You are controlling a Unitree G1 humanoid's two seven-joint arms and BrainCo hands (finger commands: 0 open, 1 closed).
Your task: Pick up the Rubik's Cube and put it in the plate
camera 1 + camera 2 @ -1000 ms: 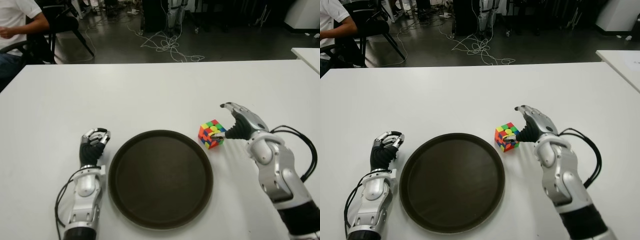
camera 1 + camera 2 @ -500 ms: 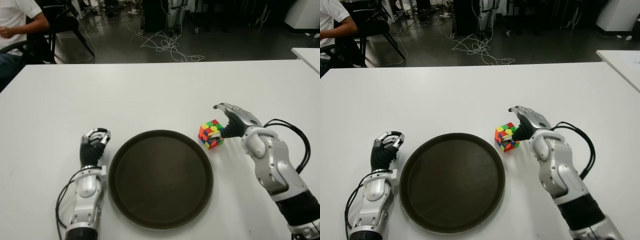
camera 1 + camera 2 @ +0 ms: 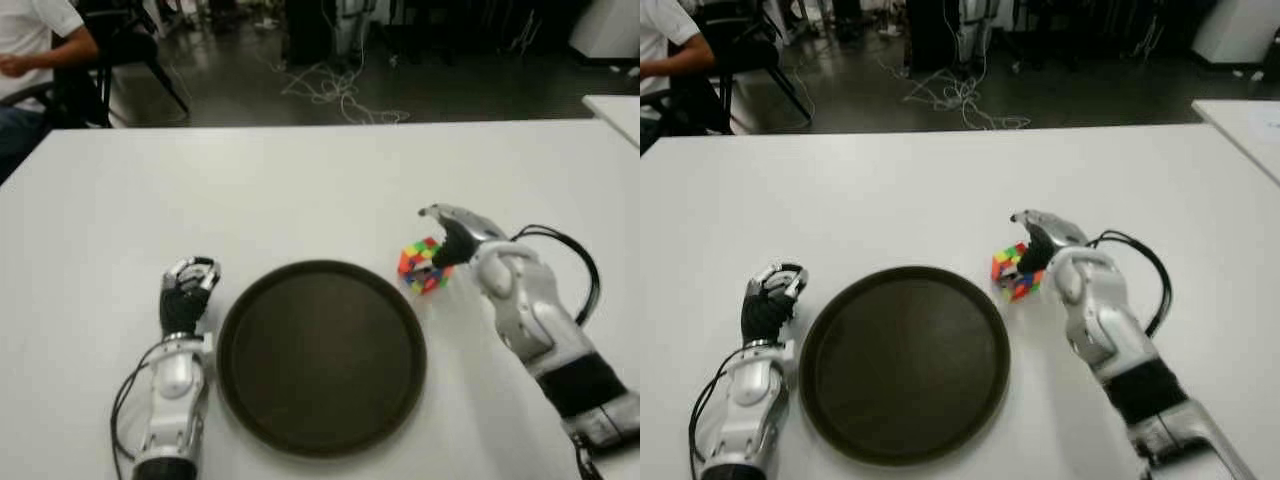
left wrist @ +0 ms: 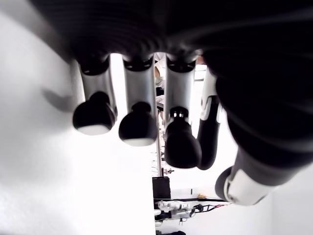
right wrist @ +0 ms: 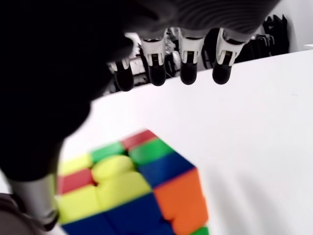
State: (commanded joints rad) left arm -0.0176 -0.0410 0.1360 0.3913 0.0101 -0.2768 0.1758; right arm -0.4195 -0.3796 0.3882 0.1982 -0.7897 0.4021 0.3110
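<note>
The Rubik's Cube stands on the white table, just off the right far rim of the round dark brown plate. My right hand is right over it and open. Its fingers stretch out above the cube without closing, and the thumb shows across the cube's near face. I cannot tell whether the thumb touches it. My left hand shows left of the plate with its fingers curled on nothing.
A person in a white shirt sits at the back left, beyond the table's far edge. Loose cables lie on the dark floor behind. The corner of another white table shows at the far right.
My right hand has slid leftward and now covers the cube from the right and above. The cube, the plate and my left hand have stayed put.
</note>
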